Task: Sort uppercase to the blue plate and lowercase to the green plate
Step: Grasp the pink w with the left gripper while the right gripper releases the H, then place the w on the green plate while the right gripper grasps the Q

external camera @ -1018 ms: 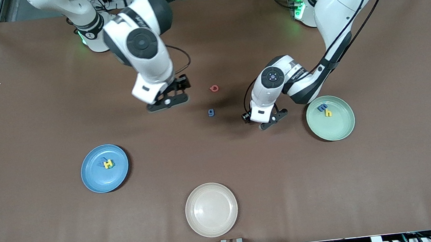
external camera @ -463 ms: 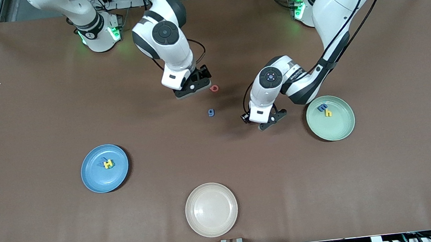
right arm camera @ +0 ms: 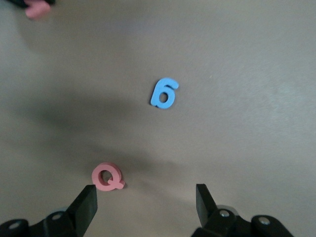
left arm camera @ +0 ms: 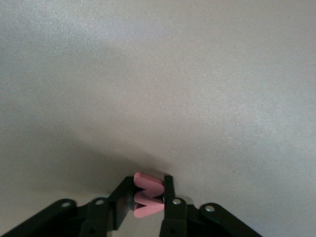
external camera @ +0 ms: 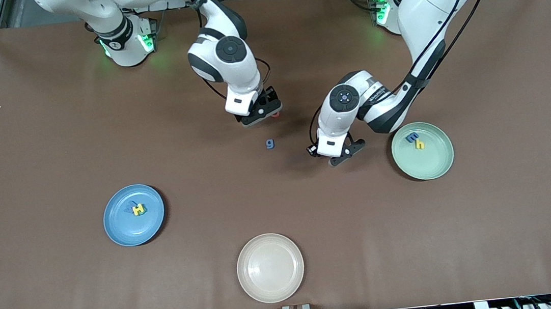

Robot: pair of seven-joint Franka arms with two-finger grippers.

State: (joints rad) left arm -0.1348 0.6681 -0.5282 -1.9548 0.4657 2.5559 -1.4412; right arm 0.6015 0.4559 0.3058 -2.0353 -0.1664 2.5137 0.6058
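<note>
Red w [left arm camera: 147, 195] is pinched upright between the left gripper [left arm camera: 146, 197] fingers, clamped on both sides, low over bare table between the blue g and the green plate. In the front view the left gripper [external camera: 342, 153] hides the w.

Red Q [right arm camera: 107, 176] lies flat on the table, just by one fingertip of the right gripper [right arm camera: 145, 207], whose jaws stand wide apart with nothing between them. In the front view only a red sliver of the Q [external camera: 276, 114] shows at the edge of the right gripper [external camera: 261, 115], which is down close over it.

Blue g [external camera: 270, 144] lies flat on the table, nearer the front camera than the Q, between the two grippers; also clear in the right wrist view [right arm camera: 164, 93].

Blue plate [external camera: 118, 227] sits toward the right arm's end, holding yellow H [external camera: 139, 209] with a blue letter partly under it, shape hard to read. Green plate [external camera: 435, 163] sits toward the left arm's end, just beside the left arm's wrist, holding blue m [external camera: 411, 137] and yellow h [external camera: 420, 145], touching each other.

Cream plate [external camera: 258, 284] sits nearest the front camera, apart from both coloured plates.
</note>
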